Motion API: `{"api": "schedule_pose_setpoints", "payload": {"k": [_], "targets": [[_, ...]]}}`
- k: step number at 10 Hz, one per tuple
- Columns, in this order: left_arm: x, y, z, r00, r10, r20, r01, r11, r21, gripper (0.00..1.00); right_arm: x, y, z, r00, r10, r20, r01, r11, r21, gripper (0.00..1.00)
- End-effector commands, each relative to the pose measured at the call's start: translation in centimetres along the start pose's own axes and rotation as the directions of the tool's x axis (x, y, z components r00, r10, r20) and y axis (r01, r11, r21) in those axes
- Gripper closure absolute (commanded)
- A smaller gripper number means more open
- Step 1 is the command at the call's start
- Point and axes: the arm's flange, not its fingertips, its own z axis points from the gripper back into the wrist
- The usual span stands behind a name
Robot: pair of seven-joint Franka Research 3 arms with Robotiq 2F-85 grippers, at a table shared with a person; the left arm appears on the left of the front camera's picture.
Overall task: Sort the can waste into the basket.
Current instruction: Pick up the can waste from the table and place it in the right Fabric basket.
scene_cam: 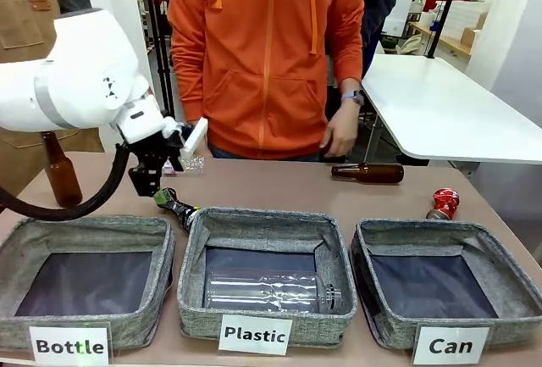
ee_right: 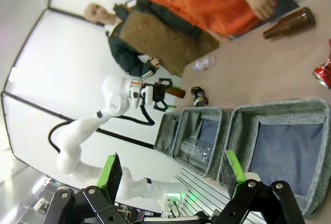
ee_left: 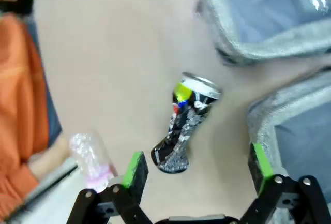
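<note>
The front view reads the labels on the near row: the square grey fabric bin marked "Bottle" point(scene_cam: 85, 225), the like bin marked "Plastic" point(scene_cam: 262, 217), and the square grey fabric basket marked "Can" point(scene_cam: 415, 231), whose dark lining is bare. A clear plastic bottle point(scene_cam: 267, 291) lies in the Plastic bin. The left wrist view brings close what the front view partly hides under the arm: the dark crushed can with blue, red and green print point(ee_left: 186, 123). It lies on the table just behind the far corners of the Bottle and Plastic bins. The right wrist view, rolled sideways, takes in the white left arm point(ee_right: 116, 102) from afar.

The left gripper point(ee_left: 198, 166) hangs over the dark can with its green pads spread wide, touching nothing. The right gripper point(ee_right: 170, 171) is equally wide and empty, with the Can basket ahead of it.

There are three bins and two crushed cans. The second is a shiny red crushed can point(scene_cam: 443, 203) on the table just behind the Can basket. Two brown glass bottles show, one upright point(scene_cam: 62, 172) at the left and one lying point(scene_cam: 368, 173) near the person's hand point(scene_cam: 341, 134). One crumpled clear plastic piece point(scene_cam: 190, 164) sits farther back.
</note>
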Motion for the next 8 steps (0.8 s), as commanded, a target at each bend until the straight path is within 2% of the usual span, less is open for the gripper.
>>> {"api": "schedule_pose_setpoints", "payload": {"k": [1,2,3,4,8], "targets": [[0.1,-1.4,0.3,0.987,-0.158,-0.042,0.159,0.987,0.034,0.0,0.5,0.1,0.1,1.0,0.026,0.015,-0.026,0.999,0.023,0.0],[0.8,-1.7,0.5,0.977,-0.188,-0.102,0.192,0.981,0.035,0.0,0.5,0.1,0.1,1.0,0.026,0.015,-0.026,0.999,0.023,0.0],[1.6,-0.9,1.0,0.995,-0.067,-0.073,0.075,0.99,0.122,0.0,0.5,0.1,0.1,1.0,0.026,0.015,-0.026,0.999,0.023,0.0],[0.8,-0.7,-0.1,0.986,-0.161,-0.051,0.161,0.987,-0.006,0.0,0.5,0.1,0.1,1.0,0.026,0.015,-0.026,0.999,0.023,0.0],[1.1,-0.8,-0.2,0.987,-0.149,-0.059,0.15,0.989,0.012,0.0,0.5,0.1,0.1,1.0,0.026,0.015,-0.026,0.999,0.023,0.0]]}}
